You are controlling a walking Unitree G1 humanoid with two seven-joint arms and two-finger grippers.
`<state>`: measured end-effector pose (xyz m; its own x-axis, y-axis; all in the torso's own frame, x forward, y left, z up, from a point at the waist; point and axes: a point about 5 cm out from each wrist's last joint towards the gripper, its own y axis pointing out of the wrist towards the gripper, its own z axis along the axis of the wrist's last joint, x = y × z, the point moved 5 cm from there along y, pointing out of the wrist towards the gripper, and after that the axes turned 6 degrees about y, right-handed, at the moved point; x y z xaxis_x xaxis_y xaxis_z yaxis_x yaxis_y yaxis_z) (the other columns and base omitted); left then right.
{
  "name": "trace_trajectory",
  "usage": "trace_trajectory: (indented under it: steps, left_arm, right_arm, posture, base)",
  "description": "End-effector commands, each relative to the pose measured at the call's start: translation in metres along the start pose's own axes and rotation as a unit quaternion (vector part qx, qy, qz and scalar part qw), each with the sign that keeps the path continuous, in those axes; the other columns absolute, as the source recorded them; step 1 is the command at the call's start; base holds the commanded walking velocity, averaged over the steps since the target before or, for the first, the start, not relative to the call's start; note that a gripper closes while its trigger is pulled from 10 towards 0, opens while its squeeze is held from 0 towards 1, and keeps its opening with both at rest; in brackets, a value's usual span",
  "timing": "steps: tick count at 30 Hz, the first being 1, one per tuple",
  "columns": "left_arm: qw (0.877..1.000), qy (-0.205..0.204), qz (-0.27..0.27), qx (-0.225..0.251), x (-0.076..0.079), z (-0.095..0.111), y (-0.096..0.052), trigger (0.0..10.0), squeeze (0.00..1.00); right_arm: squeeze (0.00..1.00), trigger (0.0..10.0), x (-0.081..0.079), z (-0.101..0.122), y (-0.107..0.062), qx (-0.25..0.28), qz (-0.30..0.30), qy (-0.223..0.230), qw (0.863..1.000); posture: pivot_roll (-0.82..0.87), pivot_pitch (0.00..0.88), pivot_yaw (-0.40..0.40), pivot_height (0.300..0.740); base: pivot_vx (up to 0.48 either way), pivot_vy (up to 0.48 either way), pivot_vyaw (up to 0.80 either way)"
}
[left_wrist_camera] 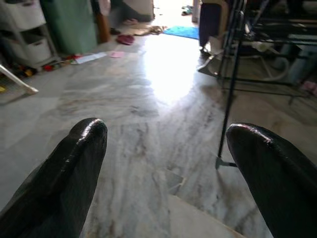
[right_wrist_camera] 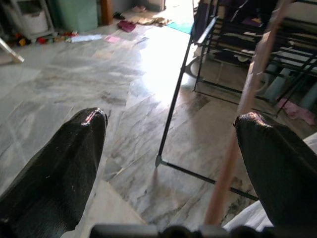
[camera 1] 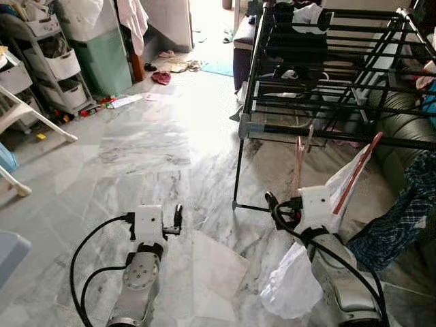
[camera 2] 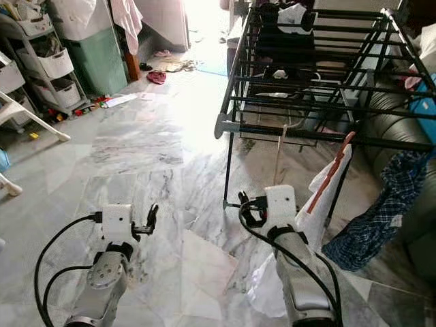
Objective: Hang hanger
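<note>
A pink hanger (camera 1: 357, 170) carrying a white garment (camera 1: 293, 279) hangs off the front rail of the black drying rack (camera 1: 340, 136). Its hook seems to sit on that rail. My right gripper (right_wrist_camera: 173, 119) is open just in front of it, low by the rack's front leg. One pink arm of the hanger (right_wrist_camera: 242, 104) runs between its fingers, close to one fingertip (right_wrist_camera: 257, 129) and apart from the other. My left gripper (left_wrist_camera: 168, 131) is open over bare marble floor, left of the rack, with nothing between its fingers.
Clothes lie on the rack's top bars. A dark sofa (camera 1: 402, 122) with a blue plaid cloth (camera 1: 402, 211) stands to the right. Storage shelves (camera 1: 54, 68), a green bin (camera 1: 102, 54) and a white chair leg (camera 1: 27, 116) line the left. Open floor stretches ahead.
</note>
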<state>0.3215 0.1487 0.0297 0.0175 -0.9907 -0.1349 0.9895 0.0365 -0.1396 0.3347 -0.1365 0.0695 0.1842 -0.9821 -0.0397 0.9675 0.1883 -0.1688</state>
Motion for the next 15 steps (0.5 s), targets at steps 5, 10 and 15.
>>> trace_trajectory:
  steps: [5, 10, 15]
  left_arm:
    - [1.0, 0.01, 0.017, 0.007, -0.01, 0.0, -0.009, 10.0, 0.0]
    - [1.0, 0.012, 0.023, 0.003, -0.011, -0.004, -0.015, 10.0, 0.0]
    - [0.999, 0.02, 0.038, 0.004, -0.024, -0.003, -0.013, 10.0, 0.0]
  right_arm:
    - [0.0, 10.0, -0.014, -0.011, -0.001, -0.013, 0.014, -0.011, 1.0]
    - [0.0, 10.0, -0.016, -0.017, -0.001, -0.018, 0.016, -0.015, 1.0]
    - [0.0, 10.0, -0.023, -0.007, 0.01, -0.002, 0.018, -0.031, 0.999]
  posture:
    - [-0.04, 0.0, -0.01, 0.74]
    - [-0.01, 0.0, -0.025, 0.74]
    - [-0.01, 0.0, -0.028, 0.74]
  base:
    - [0.0, 0.0, 0.0]
    - [0.0, 0.0, 0.0]
    - [0.0, 0.0, 0.0]
